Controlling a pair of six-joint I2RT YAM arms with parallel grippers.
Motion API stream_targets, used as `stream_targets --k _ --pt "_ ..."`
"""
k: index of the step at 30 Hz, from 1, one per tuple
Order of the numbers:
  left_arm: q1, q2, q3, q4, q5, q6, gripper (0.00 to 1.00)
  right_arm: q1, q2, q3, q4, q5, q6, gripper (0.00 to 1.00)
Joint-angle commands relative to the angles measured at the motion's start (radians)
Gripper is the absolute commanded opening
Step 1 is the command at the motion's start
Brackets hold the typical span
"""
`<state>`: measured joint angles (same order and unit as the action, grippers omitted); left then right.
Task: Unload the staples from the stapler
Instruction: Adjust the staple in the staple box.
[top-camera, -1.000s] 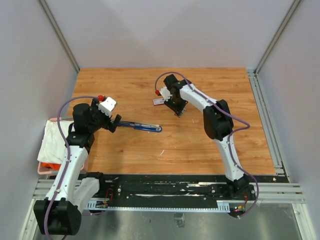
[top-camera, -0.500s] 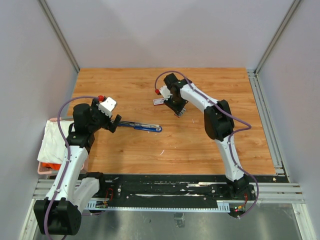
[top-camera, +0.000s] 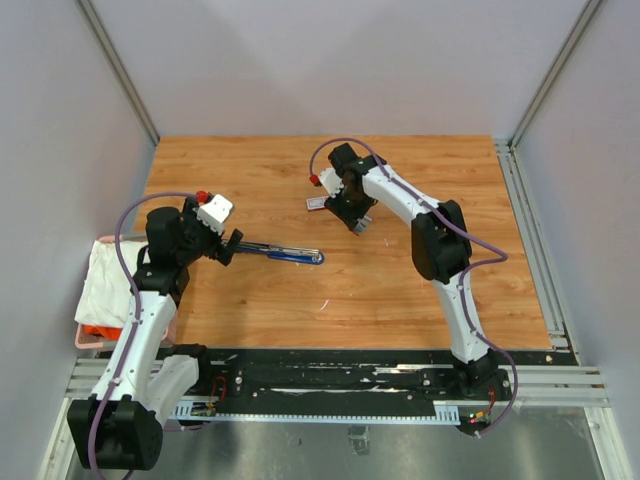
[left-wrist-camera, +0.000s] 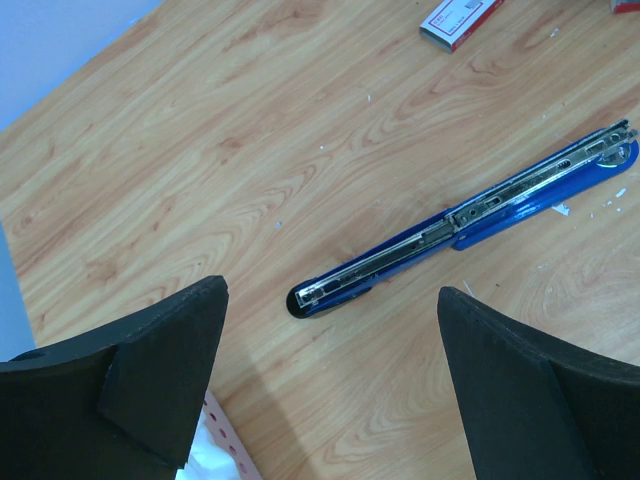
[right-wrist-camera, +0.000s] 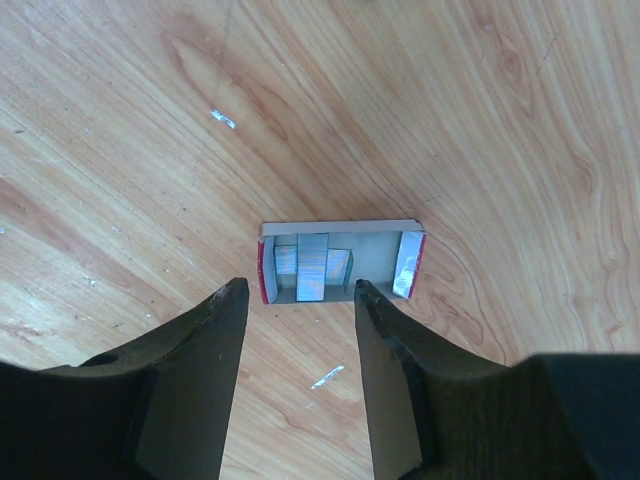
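Staples (right-wrist-camera: 312, 266) in box (right-wrist-camera: 340, 228), just beyond right tool (right-wrist-camera: 299, 290)

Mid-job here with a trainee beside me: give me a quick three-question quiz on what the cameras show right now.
1. True or false: the blue stapler lies folded shut on the table.
2. What lies in the small open box below the right gripper? A) strips of staples B) paper clips C) nothing
3. Is the left gripper or the right one holding anything?
Key: 1 false, it lies opened out flat. 2 A. 3 Neither; both stand open with nothing between the fingers.
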<state>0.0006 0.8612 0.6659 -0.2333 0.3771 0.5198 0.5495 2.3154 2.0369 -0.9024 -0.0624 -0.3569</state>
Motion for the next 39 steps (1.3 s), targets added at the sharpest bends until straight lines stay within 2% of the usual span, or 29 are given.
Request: stream_targets --k 1,39 --pt "0.007 0.004 -0.008 0.026 0.005 0.013 0.98 0.010 -0.034 -0.024 -0.014 -0.032 0.025 0.49" --pt "0.007 0.002 -0.014 0.028 0.008 0.016 0.98 0.010 0.019 -0.057 0.020 -0.027 0.038 0.46"
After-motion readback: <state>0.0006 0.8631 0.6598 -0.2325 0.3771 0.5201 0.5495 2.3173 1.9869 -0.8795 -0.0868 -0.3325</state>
